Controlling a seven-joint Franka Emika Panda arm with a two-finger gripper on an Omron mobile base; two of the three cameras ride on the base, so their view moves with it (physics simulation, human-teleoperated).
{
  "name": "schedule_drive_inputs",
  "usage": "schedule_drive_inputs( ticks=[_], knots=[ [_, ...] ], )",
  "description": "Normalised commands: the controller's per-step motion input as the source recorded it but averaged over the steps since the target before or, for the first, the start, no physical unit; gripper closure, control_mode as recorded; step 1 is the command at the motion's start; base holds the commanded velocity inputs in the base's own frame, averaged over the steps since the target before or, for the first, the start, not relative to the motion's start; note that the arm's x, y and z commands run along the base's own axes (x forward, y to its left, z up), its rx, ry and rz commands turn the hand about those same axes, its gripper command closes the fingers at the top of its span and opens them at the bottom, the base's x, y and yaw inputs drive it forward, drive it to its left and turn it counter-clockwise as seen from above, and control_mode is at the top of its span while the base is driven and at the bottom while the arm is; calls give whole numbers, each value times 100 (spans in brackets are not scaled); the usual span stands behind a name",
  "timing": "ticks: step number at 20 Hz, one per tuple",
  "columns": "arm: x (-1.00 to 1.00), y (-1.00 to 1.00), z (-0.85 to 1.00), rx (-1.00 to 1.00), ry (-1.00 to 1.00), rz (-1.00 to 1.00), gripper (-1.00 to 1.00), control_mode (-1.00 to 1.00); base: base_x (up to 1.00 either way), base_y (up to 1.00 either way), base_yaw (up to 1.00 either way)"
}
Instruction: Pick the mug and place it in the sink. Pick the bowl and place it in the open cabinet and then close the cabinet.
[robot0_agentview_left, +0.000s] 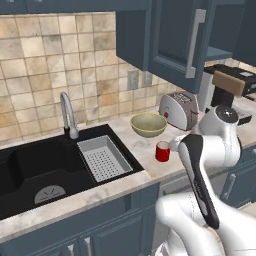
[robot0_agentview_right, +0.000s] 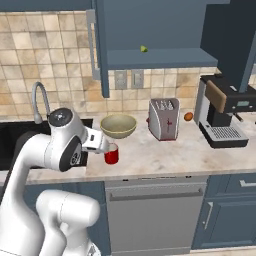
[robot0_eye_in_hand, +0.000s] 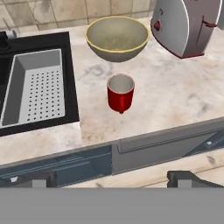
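I have the gripper (robot0_eye_in_hand: 112, 177) wide open and empty, held back over the counter's front edge. The mug (robot0_eye_in_hand: 120, 92) stands upright on the counter straight ahead of the fingertips, between them and the bowl (robot0_eye_in_hand: 117, 38), with the sink (robot0_eye_in_hand: 72, 94) off to its left. My judgement is the next move is forward and down onto the mug, keeping clear of the bowl behind it.
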Motion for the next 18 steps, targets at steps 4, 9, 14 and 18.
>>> schedule_drive_inputs(
  ticks=[4,9,14,18],
  knots=[
    [29,-10,-7,0,0,0,-100,-100,0,0,0],
    [25,-5,-10,0,0,0,-100,-100,0,0,0],
    [19,0,-14,0,0,0,-100,-100,0,0,0],
    [14,0,-20,0,0,0,-100,-100,0,0,0]
  ],
)
